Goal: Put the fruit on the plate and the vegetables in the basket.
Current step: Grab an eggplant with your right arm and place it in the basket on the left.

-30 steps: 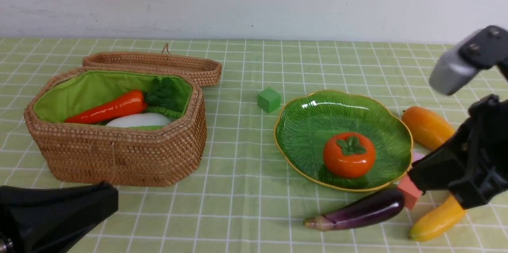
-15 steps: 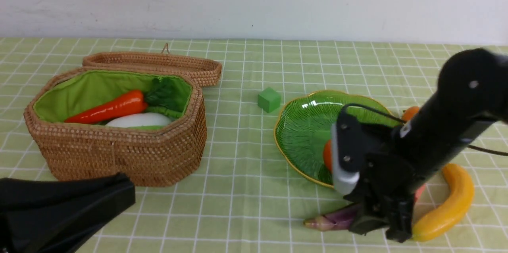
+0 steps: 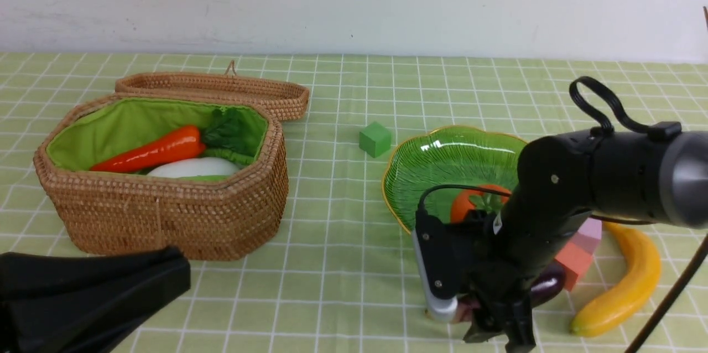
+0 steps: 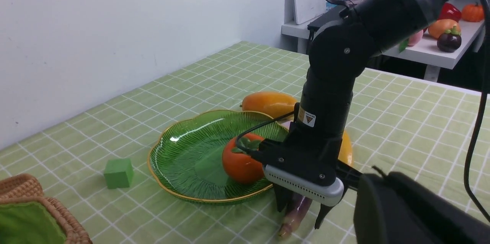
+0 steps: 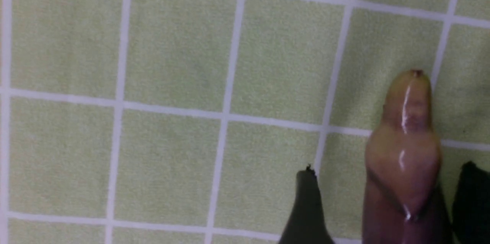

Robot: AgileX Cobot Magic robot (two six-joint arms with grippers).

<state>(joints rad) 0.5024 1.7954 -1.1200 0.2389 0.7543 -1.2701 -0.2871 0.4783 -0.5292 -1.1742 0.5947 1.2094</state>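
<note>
The purple eggplant [image 3: 547,285] lies on the cloth in front of the green plate [image 3: 437,176]. My right gripper [image 3: 498,337] is open and low over it, one finger on each side of its stem end [image 5: 405,152]; the left wrist view [image 4: 294,213] shows the same. The persimmon [image 3: 470,204] sits on the plate, partly behind the arm. The banana [image 3: 625,286] lies right of the eggplant. The mango [image 4: 268,103] lies right of the plate. The basket [image 3: 166,220] holds the carrot [image 3: 149,151] and radish [image 3: 193,167]. My left gripper [image 3: 83,297] hovers in front of the basket.
A green foam cube [image 3: 375,139] sits between basket and plate. Pink and orange cubes [image 3: 578,256] lie between the eggplant and banana. The basket lid [image 3: 221,90] lies open behind it. A shelf with more toy produce [image 4: 448,33] stands beyond the table.
My right arm has swung in from the right and come down, so its open fingers now straddle the eggplant. My left gripper has edged a little to the right.
</note>
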